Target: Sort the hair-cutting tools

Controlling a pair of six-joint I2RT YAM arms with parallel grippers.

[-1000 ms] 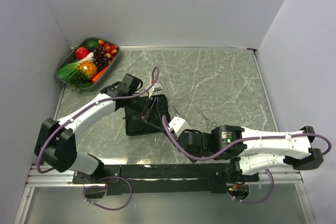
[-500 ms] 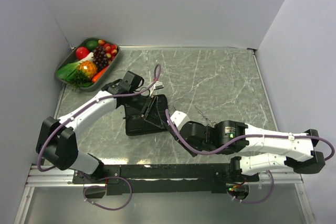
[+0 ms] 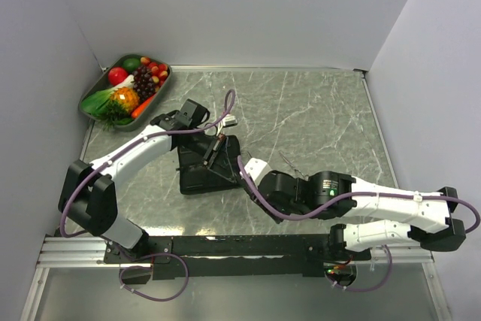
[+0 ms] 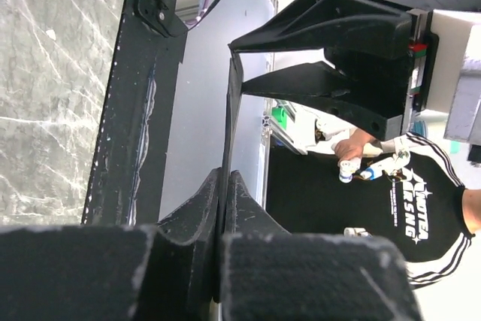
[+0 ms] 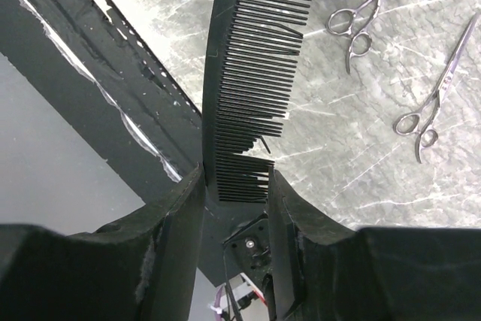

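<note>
A black comb (image 5: pixel 248 88) hangs above the marble just right of the black pouch (image 3: pixel 197 174), gripped at both ends. My left gripper (image 4: pixel 224 178) is shut on its thin edge (image 4: pixel 229 110), which runs up to the right gripper's black fingers (image 4: pixel 331 35). My right gripper (image 5: pixel 235 174) holds the comb's near end across its width, spine against one finger and teeth against the other. Several teeth are bent or broken. Two silver scissors (image 5: pixel 357 24) (image 5: pixel 432 107) lie on the marble to the right of the comb. In the top view the grippers (image 3: pixel 213 148) (image 3: pixel 239 165) meet at the pouch's right edge.
A grey tray of toy fruit and vegetables (image 3: pixel 125 84) sits at the back left corner. Grey walls close in the marble table (image 3: pixel 323 110) on three sides. The black base rail (image 3: pixel 248 246) runs along the near edge.
My left gripper has shut on the comb's edge. The right arm has edged forward, now covering more of the scissors in the top view.
</note>
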